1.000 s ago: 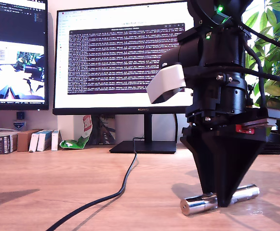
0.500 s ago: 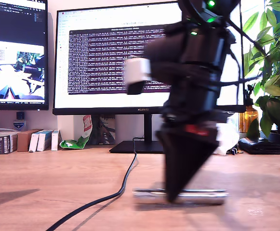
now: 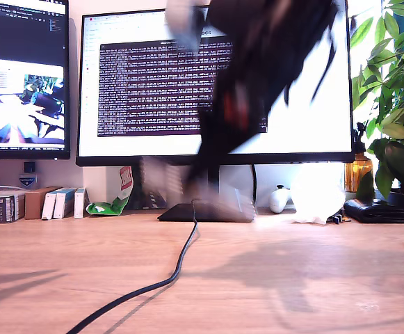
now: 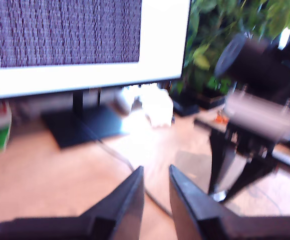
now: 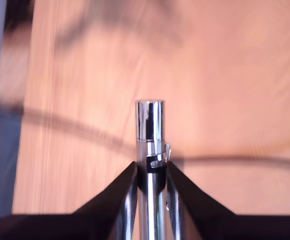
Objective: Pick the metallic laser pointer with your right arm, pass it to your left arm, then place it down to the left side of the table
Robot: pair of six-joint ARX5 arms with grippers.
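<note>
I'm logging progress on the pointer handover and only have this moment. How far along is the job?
Done: my second gripper is shut on the metallic laser pointer, and the pointer is off the table.

In hand: the carrying arm shows as a motion blur in the exterior view.

Left: my first gripper holds nothing, its jaws slightly apart, so the handover and the placing down remain.

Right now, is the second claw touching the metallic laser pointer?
Touching. The second wrist view shows the second claw with both jaws pressed against the sides of the metallic laser pointer, no gap visible, above the table.
</note>
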